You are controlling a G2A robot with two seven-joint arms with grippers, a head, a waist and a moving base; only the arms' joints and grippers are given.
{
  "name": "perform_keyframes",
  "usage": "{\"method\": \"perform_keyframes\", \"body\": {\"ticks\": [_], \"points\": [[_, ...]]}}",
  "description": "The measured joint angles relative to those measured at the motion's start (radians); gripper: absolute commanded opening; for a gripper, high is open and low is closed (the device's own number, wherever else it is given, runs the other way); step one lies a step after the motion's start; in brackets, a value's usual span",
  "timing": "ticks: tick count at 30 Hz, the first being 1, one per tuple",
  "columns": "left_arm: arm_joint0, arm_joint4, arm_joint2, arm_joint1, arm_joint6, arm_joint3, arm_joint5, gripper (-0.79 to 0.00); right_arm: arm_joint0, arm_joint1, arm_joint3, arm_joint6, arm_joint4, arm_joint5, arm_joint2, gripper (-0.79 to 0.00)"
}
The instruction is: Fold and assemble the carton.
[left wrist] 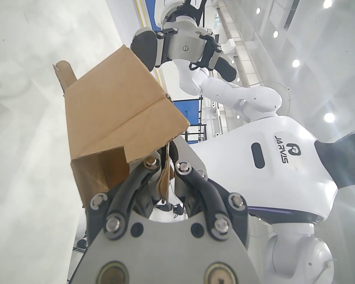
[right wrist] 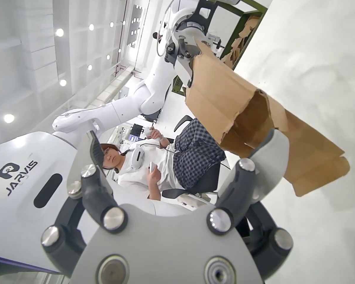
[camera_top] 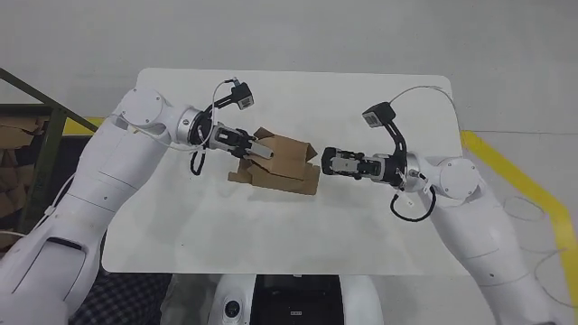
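White worktop (camera_top: 361,226), centre: carton (camera_top: 287,161) partly erected, flaps loose, most folding judged outstanding; left pincer (camera_top: 260,149) clamped on its left edge, right pincer (camera_top: 323,161) spread wide at its right end.

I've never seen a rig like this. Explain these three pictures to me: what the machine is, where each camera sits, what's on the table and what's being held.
This is a two-armed robot working at a white table. The top view looks down from a camera above its arms. The other two pictures come from a camera on each wrist, looking along that arm's gripper, so each one also shows the other arm farther off. At the middle of the table is one brown carton, partly folded, with its flaps loose. The left gripper is shut on a flap at one end of it. The right gripper is open at the carton's other end and holds nothing.
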Motion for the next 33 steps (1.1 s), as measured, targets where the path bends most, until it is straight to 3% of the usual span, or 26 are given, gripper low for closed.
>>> {"method": "perform_keyframes", "body": {"ticks": [17, 23, 26, 27, 29, 30, 33], "points": [[-0.024, -0.043, 0.045, -0.001, 0.0, 0.014, -0.022, -0.785, 0.038, -0.031, 0.063, -0.011, 0.085, -0.009, -0.106, 0.0], [-0.025, -0.069, 0.055, 0.003, 0.0, 0.016, -0.03, -0.785, 0.052, -0.041, 0.103, -0.012, 0.126, -0.013, -0.127, -0.04], [-0.028, -0.079, 0.059, 0.006, 0.0, 0.015, -0.034, -0.785, 0.061, -0.047, 0.121, -0.007, 0.134, -0.015, -0.14, -0.129], [-0.028, -0.081, 0.061, 0.007, 0.0, 0.015, -0.036, -0.785, 0.064, -0.049, 0.128, -0.005, 0.137, -0.017, -0.143, -0.191], [-0.03, -0.082, 0.065, 0.009, 0.0, 0.015, -0.036, -0.785, 0.069, -0.051, 0.137, -0.002, 0.139, -0.019, -0.147, -0.425], [-0.032, -0.082, 0.068, 0.01, 0.0, 0.015, -0.035, -0.785, 0.072, -0.052, 0.142, 0.001, 0.139, -0.02, -0.149, -0.462], [-0.034, -0.08, 0.075, 0.012, 0.0, 0.018, -0.035, -0.785, 0.079, -0.055, 0.155, 0.008, 0.138, -0.02, -0.152, -0.477]]}}
